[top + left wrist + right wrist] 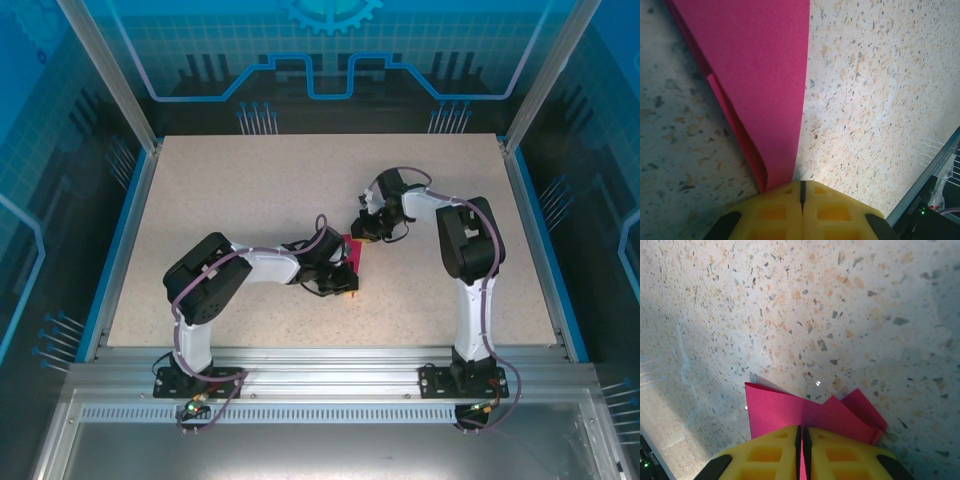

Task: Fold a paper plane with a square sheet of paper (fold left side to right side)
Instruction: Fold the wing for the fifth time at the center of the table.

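Observation:
The magenta-pink sheet of paper lies partly folded in the middle of the table, between the two grippers. In the left wrist view it is a long doubled strip with a raised crease along its left side, and its near end meets the tip of my left gripper. That gripper's jaws are pressed together with no paper seen between them. In the right wrist view the paper shows layered, pointed flaps. My right gripper is slightly open over its near edge, with pink showing in the slit. Both the left gripper and the right gripper are low over the table.
The speckled tabletop stretches all round the paper. A blue and metal frame rail borders the table on the right, and another shows at the lower right of the left wrist view.

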Tool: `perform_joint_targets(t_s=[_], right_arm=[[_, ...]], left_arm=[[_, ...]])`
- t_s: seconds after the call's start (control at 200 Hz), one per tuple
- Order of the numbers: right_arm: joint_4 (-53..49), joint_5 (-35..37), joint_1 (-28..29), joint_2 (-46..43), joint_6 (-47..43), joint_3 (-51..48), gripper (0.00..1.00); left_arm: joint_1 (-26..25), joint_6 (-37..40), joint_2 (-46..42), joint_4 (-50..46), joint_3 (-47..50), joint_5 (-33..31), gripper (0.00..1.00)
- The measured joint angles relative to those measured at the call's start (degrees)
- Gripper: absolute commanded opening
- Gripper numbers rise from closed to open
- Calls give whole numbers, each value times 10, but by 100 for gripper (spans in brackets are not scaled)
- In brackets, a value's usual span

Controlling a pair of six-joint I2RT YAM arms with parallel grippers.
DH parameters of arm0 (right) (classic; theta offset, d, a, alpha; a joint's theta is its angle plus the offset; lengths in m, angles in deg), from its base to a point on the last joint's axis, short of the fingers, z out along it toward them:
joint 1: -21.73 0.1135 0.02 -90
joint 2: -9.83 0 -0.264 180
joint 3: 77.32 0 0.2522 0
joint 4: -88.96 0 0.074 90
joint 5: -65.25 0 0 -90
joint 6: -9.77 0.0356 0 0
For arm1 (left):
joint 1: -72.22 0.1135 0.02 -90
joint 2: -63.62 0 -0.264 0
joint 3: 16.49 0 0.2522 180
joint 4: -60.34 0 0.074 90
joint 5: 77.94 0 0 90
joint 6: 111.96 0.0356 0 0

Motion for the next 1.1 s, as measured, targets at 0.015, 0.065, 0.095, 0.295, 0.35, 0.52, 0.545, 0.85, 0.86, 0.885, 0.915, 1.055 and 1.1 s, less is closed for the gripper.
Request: perform_joint_targets(t_s=[0.015,0.065,0.095,0.295,0.35,0.52,0.545,0.85,0.86,0.885,0.915,1.055,1.1], right_arm=[[-2,0,0,2,0,3,14],[-9,-2,-2,7,-2,10,14],[-12,-4,-2,10,-3,15,14],[-30,-18,-11,27,-5,41,14],[-31,-18,-13,32,-5,50,14],[-26,-13,-26,50,-9,80,15],[-26,-13,-28,52,-9,84,15],[-36,-13,-39,66,-13,114,19],[-36,-10,-39,66,-13,116,19],[-34,-3,-42,66,-15,121,21],[-31,3,-46,66,-17,127,22],[-20,27,-77,38,-29,134,30],[-16,32,-84,18,-32,123,31]], left_arm=[[0,0,0,0,0,0,7],[0,0,1,2,-1,-1,7],[0,0,2,2,-2,-1,7],[0,0,5,9,-4,-2,7],[0,0,5,9,-4,-2,7],[0,0,6,9,-4,-2,7],[0,0,6,9,-4,-2,7],[0,0,6,9,-4,-2,7],[0,0,6,9,-4,-2,7],[0,0,6,9,-4,-2,7],[0,0,6,9,-4,-2,7],[0,0,6,9,-4,-2,7],[0,0,6,9,-4,-2,7]])
